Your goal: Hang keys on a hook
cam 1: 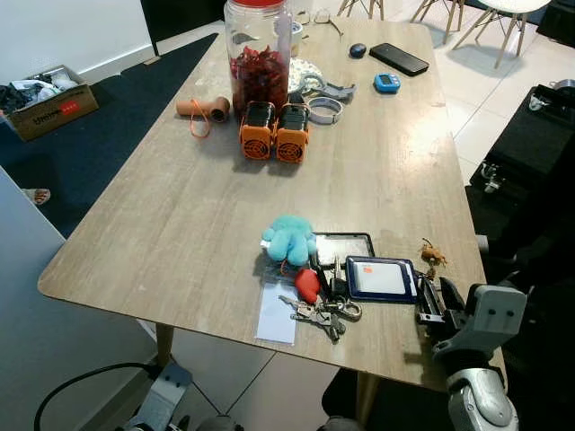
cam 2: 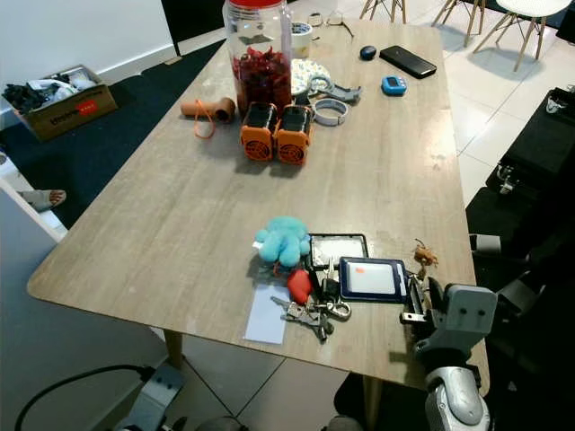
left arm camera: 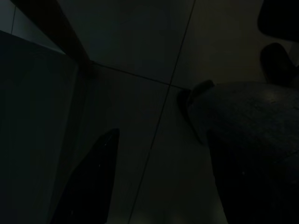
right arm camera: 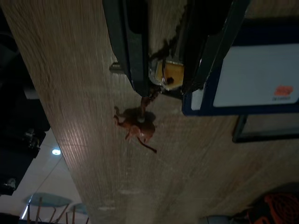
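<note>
Wooden planks of the desk (cam 1: 180, 224) are carrying a lot of clutter, and the keys (cam 1: 321, 312) are lying near its front edge, just in front of a turquoise plush toy (cam 1: 289, 238) and touching a red fob (cam 1: 307, 285). Taking that bunch as the landmark: a blue-framed card holder (cam 1: 382, 277) is sitting just beside it toward the robot's right, a white card (cam 1: 278, 314) is lying just beside it on the other side, and a small brown crab-like charm (cam 1: 433, 255) is resting farther right, past the card holder.

The right claw (cam 1: 429, 303) is hovering low over the desk on the far side of the card holder from the keys, its black fingers (right arm camera: 131, 46) pointing away from the robot. In the right wrist view they are clenched on something small and yellowish, with a thin link running to the charm; what exactly is pinched I cannot tell. The bunch is lying to this claw's left, its long axis running roughly across the desk edge. The left claw (left arm camera: 154, 186) is hanging released below the desk, in shadow. The right arm is looking nearer. No hook is appearing on the desk.
</note>
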